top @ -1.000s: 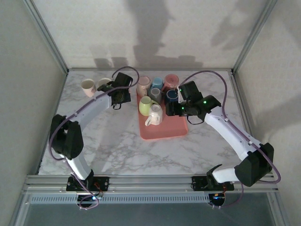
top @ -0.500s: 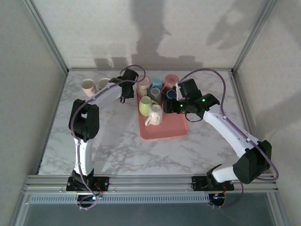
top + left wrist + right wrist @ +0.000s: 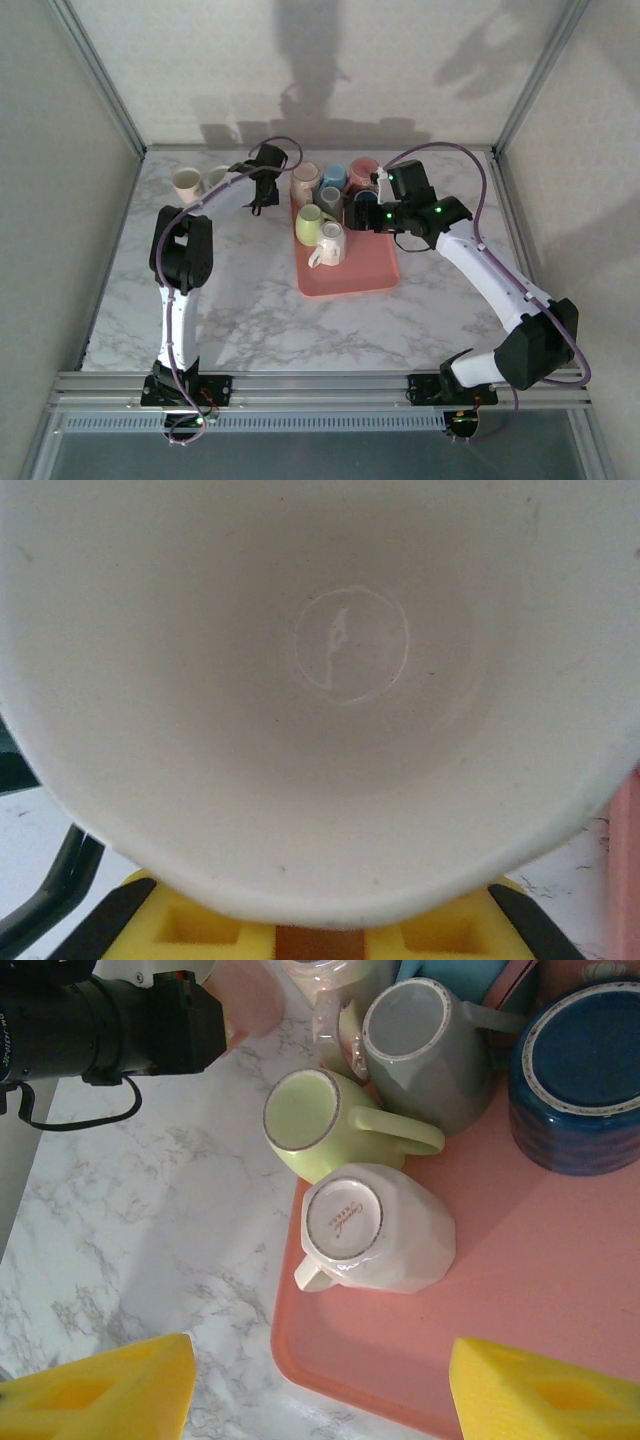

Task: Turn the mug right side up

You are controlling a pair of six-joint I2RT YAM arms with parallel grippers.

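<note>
A white mug [image 3: 340, 680] is close against the left wrist camera, its open mouth and inner bottom facing the lens. My left gripper [image 3: 262, 190] is shut on this mug's wall, and the yellow fingers [image 3: 180, 925] show just under its rim. It is just left of the pink tray's [image 3: 350, 280] far left corner. My right gripper [image 3: 360, 215] hovers open above the tray, its yellow fingertips [image 3: 110, 1395] wide apart with nothing between them. Below it a white faceted mug [image 3: 375, 1230] stands upside down on the tray.
The tray also holds a green mug [image 3: 305, 1120], a grey mug [image 3: 425, 1050] and a dark blue one [image 3: 580, 1070] bottom up, plus light blue [image 3: 335, 177] and pink [image 3: 364, 172] mugs. An upright cream mug [image 3: 187, 184] stands on the marble at far left.
My left arm has folded up and its gripper has shifted toward the tray's far left corner. My right gripper has moved a little left and farther over the tray.
</note>
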